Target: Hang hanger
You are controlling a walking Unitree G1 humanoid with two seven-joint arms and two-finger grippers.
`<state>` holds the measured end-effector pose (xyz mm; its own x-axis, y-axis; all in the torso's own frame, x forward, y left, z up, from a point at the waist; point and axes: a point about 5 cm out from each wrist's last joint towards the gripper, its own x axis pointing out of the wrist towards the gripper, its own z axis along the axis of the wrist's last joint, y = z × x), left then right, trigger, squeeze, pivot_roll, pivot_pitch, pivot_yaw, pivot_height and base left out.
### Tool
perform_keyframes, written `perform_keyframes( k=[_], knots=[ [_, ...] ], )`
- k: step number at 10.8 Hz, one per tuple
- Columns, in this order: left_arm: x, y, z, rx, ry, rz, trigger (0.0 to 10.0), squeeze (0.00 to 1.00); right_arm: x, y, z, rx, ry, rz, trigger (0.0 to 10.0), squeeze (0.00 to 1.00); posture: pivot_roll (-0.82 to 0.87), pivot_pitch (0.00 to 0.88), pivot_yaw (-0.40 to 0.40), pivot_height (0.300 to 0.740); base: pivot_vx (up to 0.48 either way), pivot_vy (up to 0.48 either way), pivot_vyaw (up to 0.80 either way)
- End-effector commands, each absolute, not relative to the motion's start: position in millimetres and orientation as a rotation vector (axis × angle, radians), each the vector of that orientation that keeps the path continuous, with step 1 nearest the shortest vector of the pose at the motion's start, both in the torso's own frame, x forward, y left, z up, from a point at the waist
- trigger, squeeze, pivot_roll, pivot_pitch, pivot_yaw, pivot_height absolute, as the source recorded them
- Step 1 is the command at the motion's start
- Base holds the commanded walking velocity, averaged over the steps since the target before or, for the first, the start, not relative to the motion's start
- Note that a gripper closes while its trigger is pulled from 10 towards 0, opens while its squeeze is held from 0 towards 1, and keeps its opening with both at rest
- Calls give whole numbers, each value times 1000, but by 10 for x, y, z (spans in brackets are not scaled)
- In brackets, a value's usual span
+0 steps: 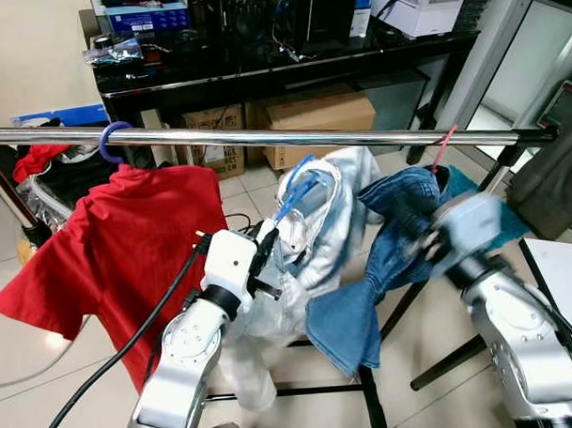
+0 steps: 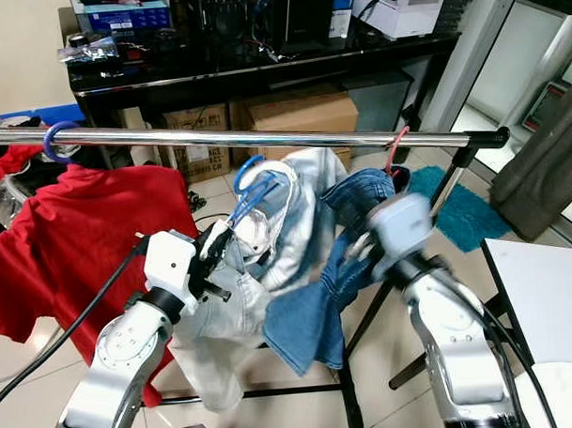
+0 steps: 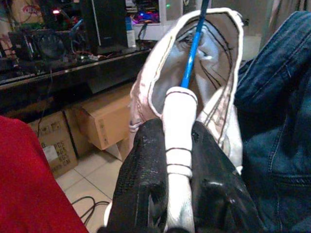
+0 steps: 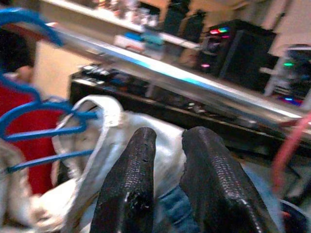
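Chrome clothes rail [image 1: 293,137] runs across the scene w/ a red shirt [image 1: 127,248] hanging near its left end on a purple hook [image 1: 111,143], and a denim garment [image 1: 400,238] near the right end on a pink hook [image 1: 443,145].

Left pincer [image 3: 177,160] is raised below the rail, between the red shirt and the denim. It's clenched on a white garment [image 1: 306,241]: in the left wrist view both black fingers [image 3: 146,184] press either side of a rolled white strip of fabric. The blue hanger [image 1: 295,190] sits inside that garment's waistband; its hook pokes up out of the waist, below the rail and apart from it, i.e. not on the rail. Blue hanger neck runs straight up from the gripped fabric in the left wrist view.

Right pincer [image 4: 167,179] is up beside the denim, blurred in the head views. Right wrist view shows its two fingers close together w/ a narrow gap, white cloth and denim just beyond the tips; can't tell if anything is pinched, looks partly open w/ nothing clearly between. The rail crosses that view above the fingers, blue hanger off to one side.

Behind the rail: black glossy tabletop [image 1: 262,69] w/ electronics and boxes on it, cardboard boxes [image 1: 311,114] under it on the tiled floor [image 1: 47,354]. Black cable [image 1: 131,341] trails along the left arm.
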<state>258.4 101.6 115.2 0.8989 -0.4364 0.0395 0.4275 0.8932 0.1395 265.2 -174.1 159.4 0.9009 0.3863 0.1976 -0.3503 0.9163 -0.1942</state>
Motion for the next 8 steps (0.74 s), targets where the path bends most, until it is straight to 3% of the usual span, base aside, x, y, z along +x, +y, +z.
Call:
perform_keyframes(
  k=[1,4,8],
  knots=[
    [2629,963,1343,123,-180,-460,0,0,2668,-1786,1609,-148,-245,347,10000,0,78,7,-31,723,0,0,0],
    [2655,942,1356,122,-197,-465,0,0,2676,-1779,1623,-136,-267,328,10000,0,74,4,-26,723,0,0,0],
    [2662,918,1329,122,-196,-481,0,0,2668,-1787,1616,-132,-268,311,10000,0,70,7,-25,723,0,0,-433]
  ],
)
